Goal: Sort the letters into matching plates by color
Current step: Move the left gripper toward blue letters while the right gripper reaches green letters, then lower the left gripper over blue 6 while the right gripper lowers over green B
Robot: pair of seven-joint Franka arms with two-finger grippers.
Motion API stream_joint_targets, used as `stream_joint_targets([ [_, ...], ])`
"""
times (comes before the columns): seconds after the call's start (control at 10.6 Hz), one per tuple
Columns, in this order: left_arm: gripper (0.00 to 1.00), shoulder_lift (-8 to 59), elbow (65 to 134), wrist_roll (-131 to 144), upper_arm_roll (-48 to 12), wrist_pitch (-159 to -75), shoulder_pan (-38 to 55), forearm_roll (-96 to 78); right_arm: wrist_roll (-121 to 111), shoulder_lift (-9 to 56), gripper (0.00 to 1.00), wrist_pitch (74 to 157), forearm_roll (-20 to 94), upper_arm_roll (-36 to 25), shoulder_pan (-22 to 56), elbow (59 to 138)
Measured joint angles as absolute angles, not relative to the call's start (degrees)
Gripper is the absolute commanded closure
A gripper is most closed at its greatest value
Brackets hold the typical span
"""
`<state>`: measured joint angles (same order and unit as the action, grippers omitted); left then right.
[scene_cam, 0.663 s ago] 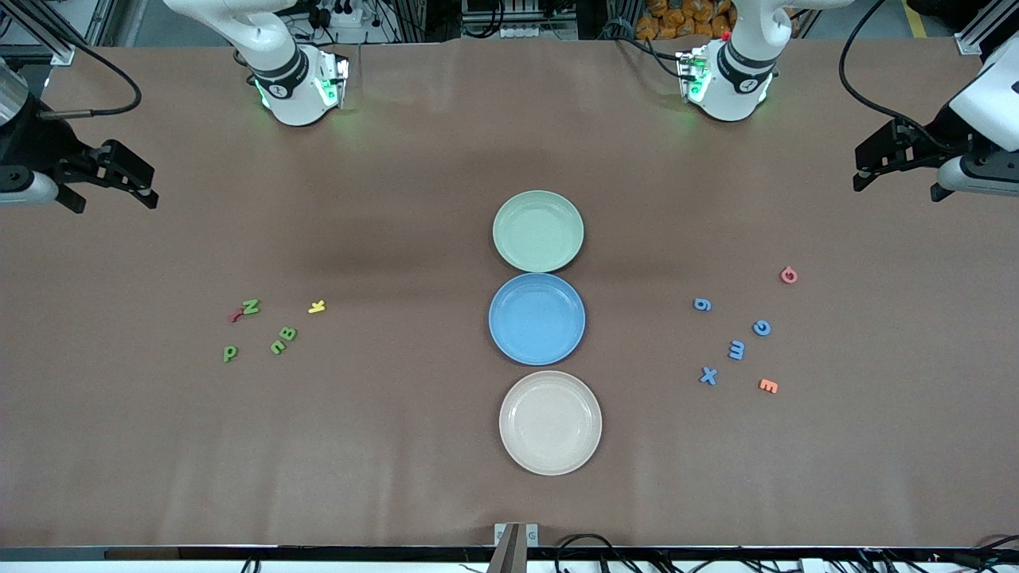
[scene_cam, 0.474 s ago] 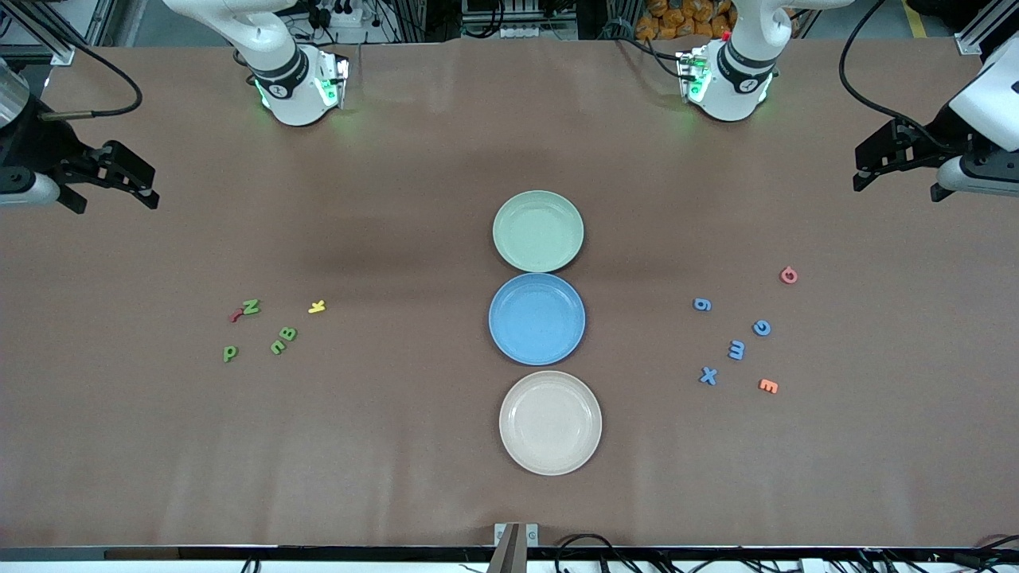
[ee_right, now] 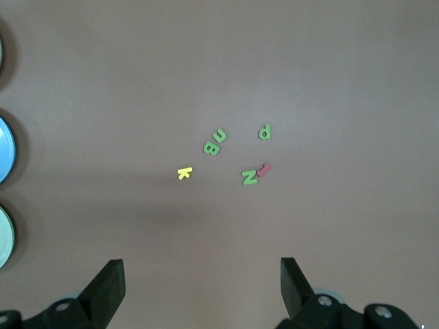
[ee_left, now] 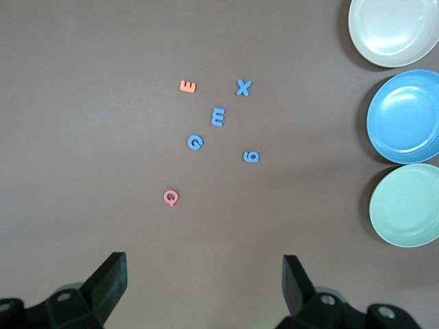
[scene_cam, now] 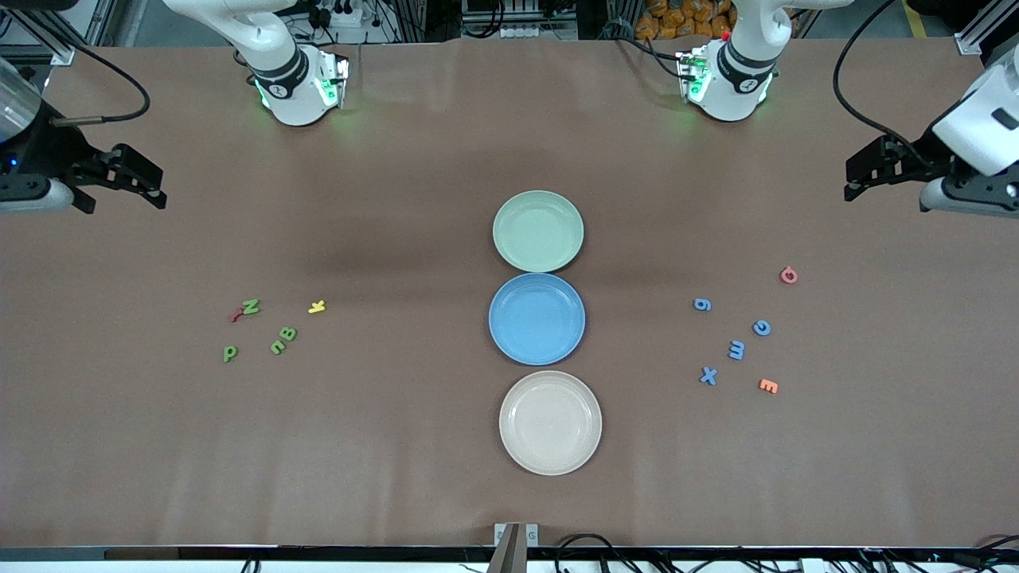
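Matte round green plate [scene_cam: 538, 231] and blue plate [scene_cam: 536, 318] sit mid-frame on the brown desk [scene_cam: 398, 446]. Flat foam green letters [scene_cam: 283, 339] lower left, blue letters [scene_cam: 736, 349] lower right. Left gripper [scene_cam: 864, 171] and right gripper [scene_cam: 135, 179] both spread wide, empty.

L gripper [scene_cam: 858, 169] & R gripper [scene_cam: 137, 181]: aloft, jaws wide apart.

Four blue letters [ee_left: 218, 116] lie clustered — near the blue plate [ee_left: 406, 116], left pincer [ee_left: 204, 277] spread.
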<state>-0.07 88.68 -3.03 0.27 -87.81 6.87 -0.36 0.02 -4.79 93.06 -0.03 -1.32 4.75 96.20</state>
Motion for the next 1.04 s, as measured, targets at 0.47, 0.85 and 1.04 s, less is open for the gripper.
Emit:
stream_joint_targets([
  [0.47,0.0,5.4,94.1,4.1,-1.0,-94.2,7.5,-0.5,0.0,-0.8,0.0,101.4,-0.1,-2.0,3.7,104.5],
  [0.85,0.0,6.9,104.9,14.6,-5.5,-108.9,7.8,-0.5,0.0,0.8,0.0,112.6,-0.2,-2.1,2.4,112.7],
  [1.04,0.0,9.5,107.1,15.2,-7.2,-113.3,7.9,0.0,0.0,2.8,0.0,118.8,-0.2,-2.1,1.9,115.8],
])
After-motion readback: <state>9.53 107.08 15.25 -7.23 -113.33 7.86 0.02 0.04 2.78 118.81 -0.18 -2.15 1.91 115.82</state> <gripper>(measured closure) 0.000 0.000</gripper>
